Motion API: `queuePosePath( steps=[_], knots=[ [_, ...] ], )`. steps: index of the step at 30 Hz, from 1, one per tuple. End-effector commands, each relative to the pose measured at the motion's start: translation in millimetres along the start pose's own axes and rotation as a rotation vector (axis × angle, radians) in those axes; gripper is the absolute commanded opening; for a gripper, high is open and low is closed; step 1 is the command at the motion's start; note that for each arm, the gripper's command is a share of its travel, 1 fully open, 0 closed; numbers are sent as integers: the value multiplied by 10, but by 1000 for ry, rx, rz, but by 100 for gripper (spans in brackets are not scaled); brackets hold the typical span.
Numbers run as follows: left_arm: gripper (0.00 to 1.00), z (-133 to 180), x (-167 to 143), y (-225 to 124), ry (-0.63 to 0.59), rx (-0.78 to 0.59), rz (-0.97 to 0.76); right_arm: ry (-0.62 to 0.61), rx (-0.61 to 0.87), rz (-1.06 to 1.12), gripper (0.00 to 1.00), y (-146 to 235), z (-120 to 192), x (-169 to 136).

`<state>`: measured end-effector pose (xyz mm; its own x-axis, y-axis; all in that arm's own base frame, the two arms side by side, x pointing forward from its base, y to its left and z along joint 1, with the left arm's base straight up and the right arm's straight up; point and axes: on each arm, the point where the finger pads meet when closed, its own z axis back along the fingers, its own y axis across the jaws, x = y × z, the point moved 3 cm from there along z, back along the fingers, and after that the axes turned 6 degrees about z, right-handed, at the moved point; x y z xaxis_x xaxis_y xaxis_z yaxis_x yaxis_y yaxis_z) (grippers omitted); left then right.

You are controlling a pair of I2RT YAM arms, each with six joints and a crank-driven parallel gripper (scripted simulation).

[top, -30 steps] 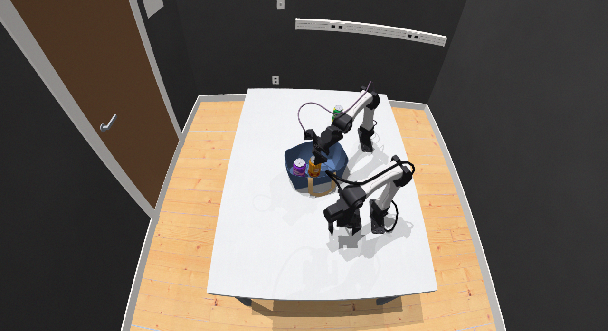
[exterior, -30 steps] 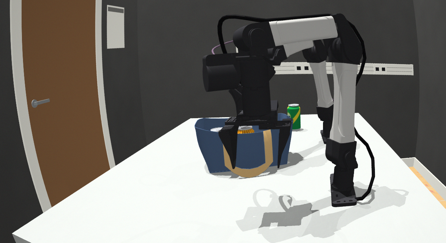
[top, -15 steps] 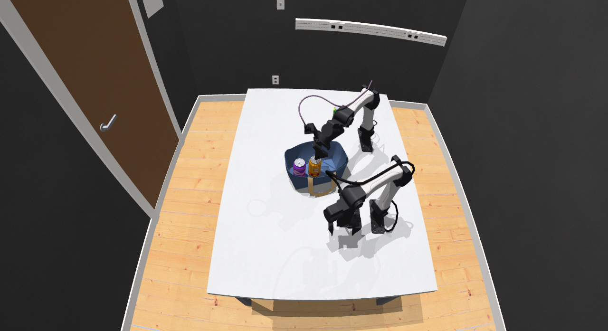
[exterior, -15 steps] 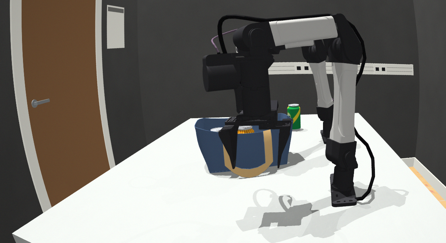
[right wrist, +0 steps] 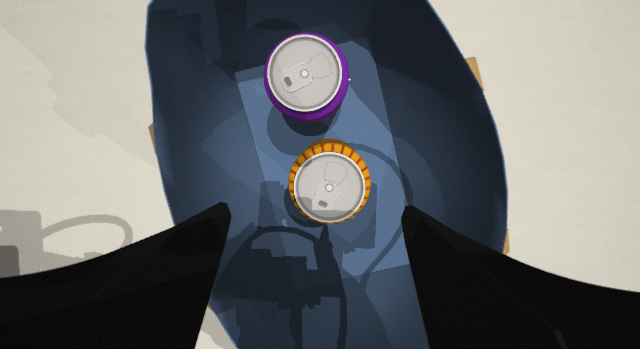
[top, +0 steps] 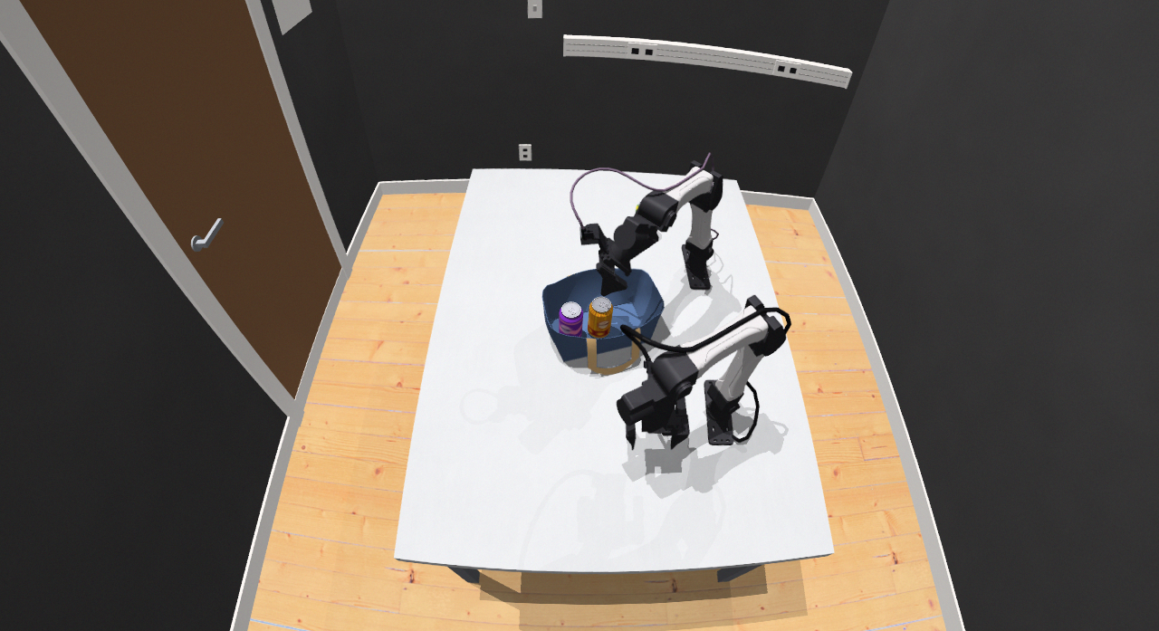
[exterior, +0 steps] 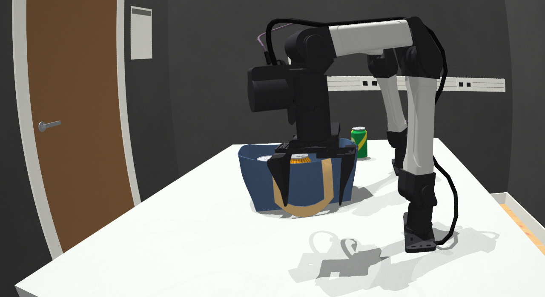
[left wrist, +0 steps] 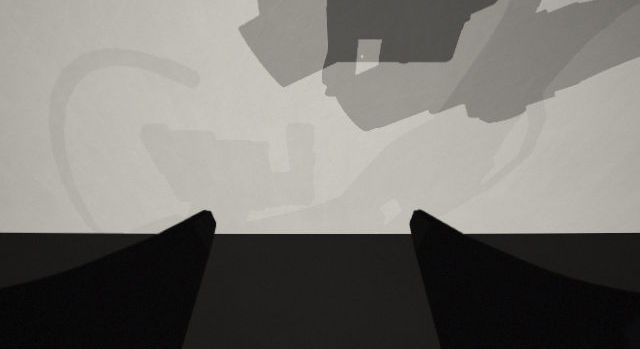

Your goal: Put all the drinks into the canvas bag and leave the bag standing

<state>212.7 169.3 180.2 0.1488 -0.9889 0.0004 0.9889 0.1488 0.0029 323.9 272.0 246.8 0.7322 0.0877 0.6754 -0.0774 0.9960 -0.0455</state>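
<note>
The blue canvas bag [top: 571,351] [exterior: 305,183] [right wrist: 450,134] stands with its walls up. Inside it, a purple can [top: 570,322] [right wrist: 305,74] and an orange can [top: 600,320] [exterior: 300,160] [right wrist: 330,181] stand upright, apart. A green can [exterior: 359,142] stands on the table outside the bag, beyond it in the exterior view; the right arm mostly hides it in the top view. My right gripper [top: 612,289] [right wrist: 316,209] is open and empty above the bag, clear of both cans. My left gripper [top: 655,445] [exterior: 312,205] [left wrist: 312,215] is open and empty above the table beside the bag.
A tan handle [top: 592,356] [exterior: 327,180] hangs outside the bag's wall on the left arm's side. The left arm [top: 733,343] stands near that side. The right arm [top: 701,222] reaches over the bag, its forearm between the green can and the top view.
</note>
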Motion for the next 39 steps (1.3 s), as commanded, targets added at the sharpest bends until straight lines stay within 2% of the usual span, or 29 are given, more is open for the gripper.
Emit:
queuePosePath(
  steps=[1, 4, 5, 17, 20, 36, 37, 39],
  knots=[
    [100, 73, -24, 48, 0, 18, 11, 10, 9, 6, 91, 17, 133, 75],
    [100, 73, -24, 48, 0, 18, 11, -23, 30, -16, 91, -29, 218, 89],
    [100, 73, -24, 48, 0, 18, 11, 0, 16, 0, 91, -32, 138, 1],
    [100, 47, -36, 51, -5, 4, 10, -25, 32, -17, 91, 1, 195, 106],
    [100, 117, -17, 82, 12, 46, 2, -25, 32, -16, 89, 2, 193, 104],
    [100, 172, -42, 82, 25, 76, 4, -17, 27, -12, 89, 10, 159, 83],
    [100, 172, -42, 82, 25, 76, 4, 11, -10, 5, 89, -208, 101, 25],
    [100, 172, -42, 82, 25, 76, 4, 28, -7, 30, 89, -302, 71, 31]
  ],
)
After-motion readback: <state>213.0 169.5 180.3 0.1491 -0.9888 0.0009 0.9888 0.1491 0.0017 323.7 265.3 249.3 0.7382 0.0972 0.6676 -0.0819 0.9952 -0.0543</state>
